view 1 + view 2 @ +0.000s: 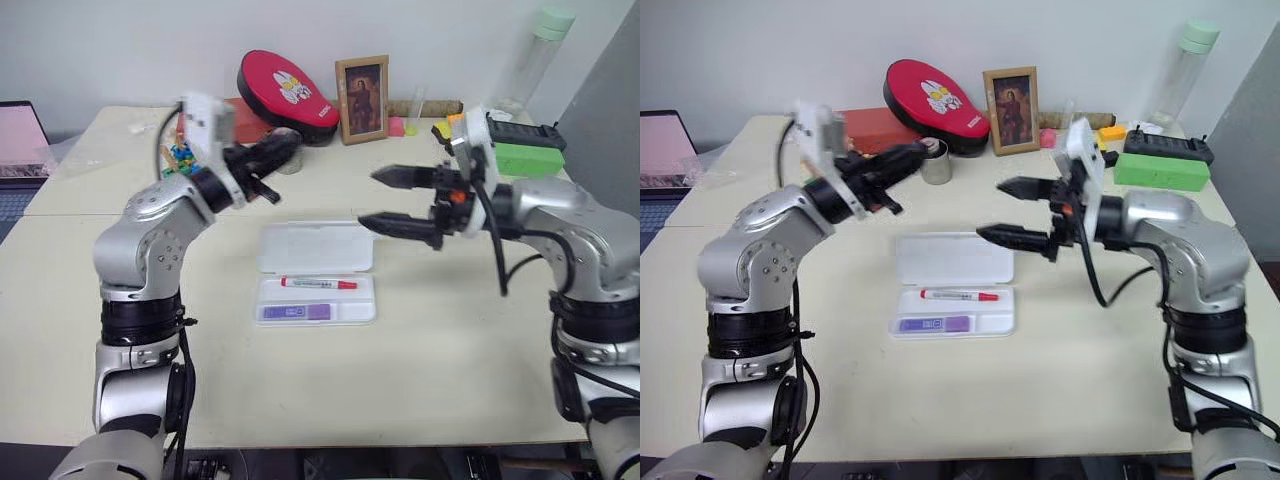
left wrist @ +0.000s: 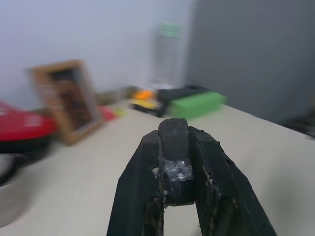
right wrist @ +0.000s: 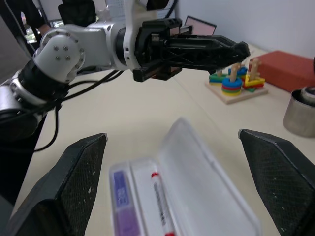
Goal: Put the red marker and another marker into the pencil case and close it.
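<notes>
Where the head views hide it, the stacking toy [image 3: 237, 84] shows beside the left hand [image 3: 231, 49].

Your robot's arms are built of rounded silver-grey shells joined by black ribbed rings, with small dark screw heads dotting the shoulder domes. Black cables loop loose beside each arm and run up to the wrists. A white boxy camera housing sits on each wrist. The left gripper [image 1: 908, 155] and right gripper [image 1: 388, 202] each end in two black, tapered fingers; the right fingers' [image 3: 81, 167] inner pads are finely textured, and an orange part shows at that wrist.
</notes>
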Action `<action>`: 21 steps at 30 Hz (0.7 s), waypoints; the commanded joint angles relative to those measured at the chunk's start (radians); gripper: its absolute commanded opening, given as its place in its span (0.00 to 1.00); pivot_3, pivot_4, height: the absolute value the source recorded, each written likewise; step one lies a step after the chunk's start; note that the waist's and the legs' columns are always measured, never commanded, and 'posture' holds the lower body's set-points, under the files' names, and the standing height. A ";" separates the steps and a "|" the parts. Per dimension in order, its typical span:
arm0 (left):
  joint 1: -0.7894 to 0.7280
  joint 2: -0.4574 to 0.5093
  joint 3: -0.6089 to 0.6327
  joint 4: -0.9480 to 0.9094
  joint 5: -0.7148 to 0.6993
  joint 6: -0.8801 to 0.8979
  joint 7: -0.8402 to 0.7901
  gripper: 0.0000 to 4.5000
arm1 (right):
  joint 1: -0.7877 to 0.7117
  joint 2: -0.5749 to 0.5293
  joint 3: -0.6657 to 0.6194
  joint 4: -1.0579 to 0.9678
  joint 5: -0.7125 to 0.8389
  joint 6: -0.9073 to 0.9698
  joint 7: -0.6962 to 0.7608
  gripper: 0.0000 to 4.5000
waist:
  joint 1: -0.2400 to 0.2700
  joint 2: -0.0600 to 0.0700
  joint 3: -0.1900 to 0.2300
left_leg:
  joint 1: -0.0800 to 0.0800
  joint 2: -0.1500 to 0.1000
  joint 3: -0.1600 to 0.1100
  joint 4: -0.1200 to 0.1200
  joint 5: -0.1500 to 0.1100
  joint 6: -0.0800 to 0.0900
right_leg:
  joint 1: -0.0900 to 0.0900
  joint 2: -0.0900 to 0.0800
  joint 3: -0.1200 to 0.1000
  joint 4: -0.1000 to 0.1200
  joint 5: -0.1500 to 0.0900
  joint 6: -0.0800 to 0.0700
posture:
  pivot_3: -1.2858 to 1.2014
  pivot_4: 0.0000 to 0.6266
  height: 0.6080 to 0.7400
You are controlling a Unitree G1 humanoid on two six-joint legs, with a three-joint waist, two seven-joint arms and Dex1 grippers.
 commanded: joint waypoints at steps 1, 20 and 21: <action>-0.011 0.076 -0.164 -0.086 0.005 0.008 -0.216 0.10 | 0.051 -0.076 -0.039 -0.076 0.007 -0.007 -0.006 1.00 | -0.001 0.000 0.000 | 0.000 0.000 0.000 0.000 0.000 0.000 | 0.000 0.000 0.000 0.000 0.000 0.000 | 0.52 0.24 1.00; 0.052 0.068 -0.503 0.095 0.343 -0.213 -0.430 0.10 | 0.234 -0.201 -0.020 -0.249 -0.010 0.004 -0.109 1.00 | 0.012 0.000 0.001 | -0.001 0.000 0.001 0.001 -0.001 0.002 | 0.000 0.000 0.000 -0.001 0.000 0.000 | 0.52 0.24 1.00; 0.054 0.063 -0.504 0.098 0.352 -0.217 -0.429 0.10 | 0.235 -0.203 -0.020 -0.250 -0.008 0.004 -0.110 1.00 | 0.012 0.000 0.001 | -0.001 0.000 0.001 0.001 -0.001 0.002 | 0.000 0.000 0.000 -0.001 0.000 0.000 | 0.52 0.24 1.00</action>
